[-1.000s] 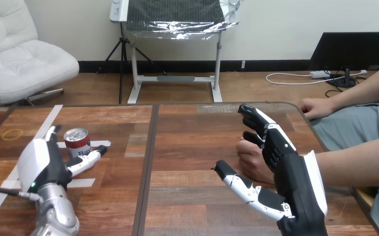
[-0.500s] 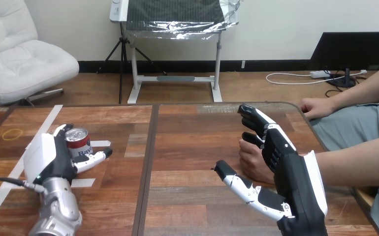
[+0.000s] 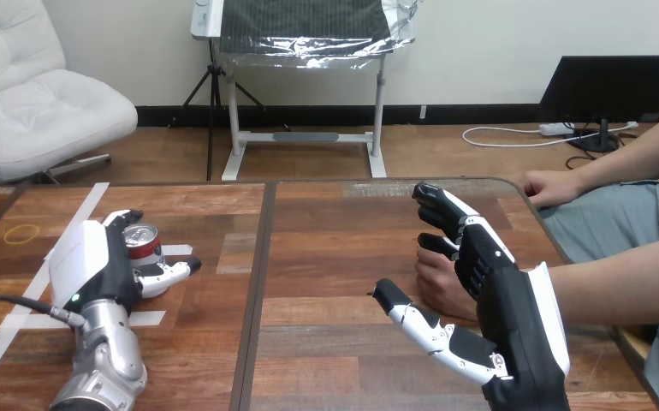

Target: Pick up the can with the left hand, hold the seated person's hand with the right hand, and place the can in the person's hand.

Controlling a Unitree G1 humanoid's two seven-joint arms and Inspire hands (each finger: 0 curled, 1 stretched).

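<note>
The red-and-white can [image 3: 144, 246] stands upright on the left part of the wooden table. My left hand [image 3: 95, 265] wraps it from the left: its fingers [image 3: 122, 217] curl round the can's far side and the thumb [image 3: 172, 273] lies along its near side. At the right my right hand [image 3: 514, 308] is open, palm toward the person's hand [image 3: 437, 281]. That hand rests loosely closed on the table between my straight fingers [image 3: 450, 218] and thumb [image 3: 412, 315], partly hidden by the fingers. I see no curl round it.
A yellow rubber band [image 3: 24, 232] lies at the far left. White tape strips [image 3: 71, 229] cross the table around the can. The person's other hand [image 3: 549, 186] rests at the table's far right edge. A dark seam [image 3: 258, 282] runs down the table's middle.
My left hand has moved forward and right onto the can, and its fingers have curled round the far side. The right hand and the person's hand have barely moved.
</note>
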